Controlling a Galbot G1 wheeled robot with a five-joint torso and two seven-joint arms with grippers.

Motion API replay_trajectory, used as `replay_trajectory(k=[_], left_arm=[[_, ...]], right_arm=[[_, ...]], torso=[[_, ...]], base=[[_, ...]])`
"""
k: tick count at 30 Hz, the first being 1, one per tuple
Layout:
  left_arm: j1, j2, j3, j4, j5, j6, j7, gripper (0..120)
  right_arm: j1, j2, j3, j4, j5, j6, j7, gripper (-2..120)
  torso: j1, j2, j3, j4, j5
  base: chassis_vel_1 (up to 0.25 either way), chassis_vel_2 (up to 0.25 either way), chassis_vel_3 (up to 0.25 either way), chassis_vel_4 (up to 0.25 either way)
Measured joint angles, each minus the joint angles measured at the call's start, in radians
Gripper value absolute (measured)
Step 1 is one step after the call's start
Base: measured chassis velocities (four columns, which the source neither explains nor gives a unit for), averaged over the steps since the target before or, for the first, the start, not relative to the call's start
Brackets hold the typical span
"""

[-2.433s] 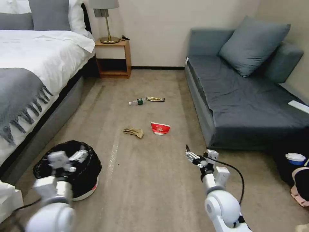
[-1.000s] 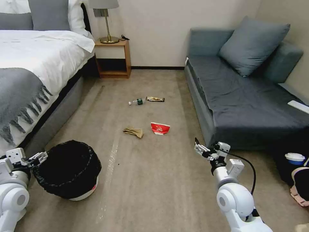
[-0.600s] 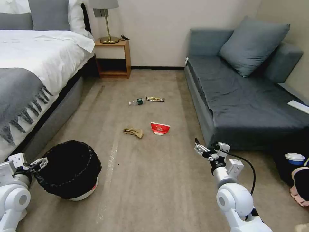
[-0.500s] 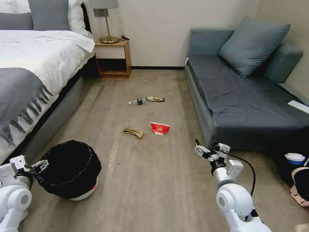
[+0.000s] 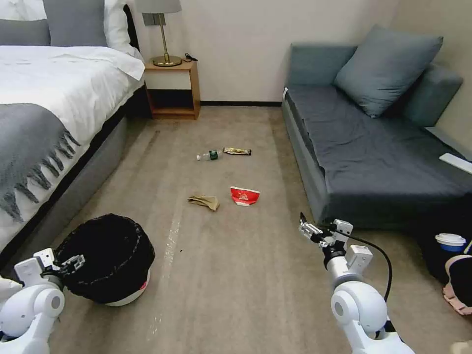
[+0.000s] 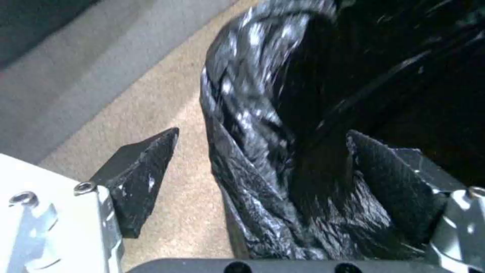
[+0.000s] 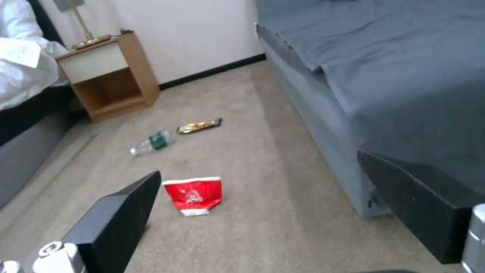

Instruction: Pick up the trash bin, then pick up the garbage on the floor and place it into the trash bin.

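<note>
- The left gripper [image 5: 73, 259] is seen low at the near-left rim of the trash bin [image 5: 105, 258]; its jaws are spread and nothing is clamped yet.
- In the left wrist view the bagged rim wall [image 6: 263, 151] is seen standing between the two fingers [image 6: 141, 170]: one finger is outside over the carpet, the other is on the inner side against the black liner. Contact with the plastic cannot be confirmed.
- The bin is set upright on the carpet, directly ahead of the left gripper, with the bed frame [image 5: 73, 191] just beside it.
- The bin is judged light, with a stiff whitish body under a soft, crinkly and likely slippery liner. A pinch across the rim wall is judged best, so that hard rim is caught and not loose bag alone, which could slide or pull off.
- The right gripper [image 5: 307, 230] is held above the floor, parted and empty, with the sofa [image 5: 373, 147] close on its outer side.
- The garbage is seen ahead of the right gripper, well apart from it: the red-and-white packet [image 5: 244, 195] nearest, the brown paper [image 5: 204, 201] beside that, the bottle [image 5: 208, 156] and snack wrapper [image 5: 237, 151] farther off.
- All four pieces are judged light; the papers and wrapper are soft and crushable, the bottle rounder and prone to rolling, so a grip across its body is suggested.
- The bin pick-up is judged not yet done.
</note>
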Motion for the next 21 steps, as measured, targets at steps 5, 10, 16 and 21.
replay_trajectory(k=[5, 10, 16, 21], left_arm=[[-0.011, -0.003, 0.0, 0.026, -0.018, 0.002, -0.003, 77], [-0.012, -0.005, 0.0, 0.03, -0.018, 0.002, -0.003, 71], [-0.001, -0.011, -0.001, 0.031, -0.012, 0.002, 0.006, 37], [0.01, -0.012, -0.006, 0.026, -0.003, -0.013, 0.022, 19]], right_arm=[[0.005, 0.004, -0.013, -0.006, 0.0, -0.003, 0.0, 100], [0.004, 0.005, -0.016, -0.008, 0.0, -0.003, 0.0, 100], [0.003, 0.003, -0.022, -0.017, -0.001, -0.005, -0.007, 100], [-0.003, 0.005, -0.026, -0.016, -0.001, -0.009, -0.008, 100]], torso=[[0.0, 0.0, 0.0, -0.0001, 0.0007], [0.0, 0.0, 0.0, -0.0001, 0.0005], [0.0, 0.0, 0.0, 0.0, 0.0003], [0.0, 0.0, 0.0, -0.0002, 0.0002]], base=[[0.0, 0.0, 0.0, 0.0], [0.0, 0.0, 0.0, 0.0], [0.0, 0.0, 0.0, 0.0], [0.0, 0.0, 0.0, 0.0]])
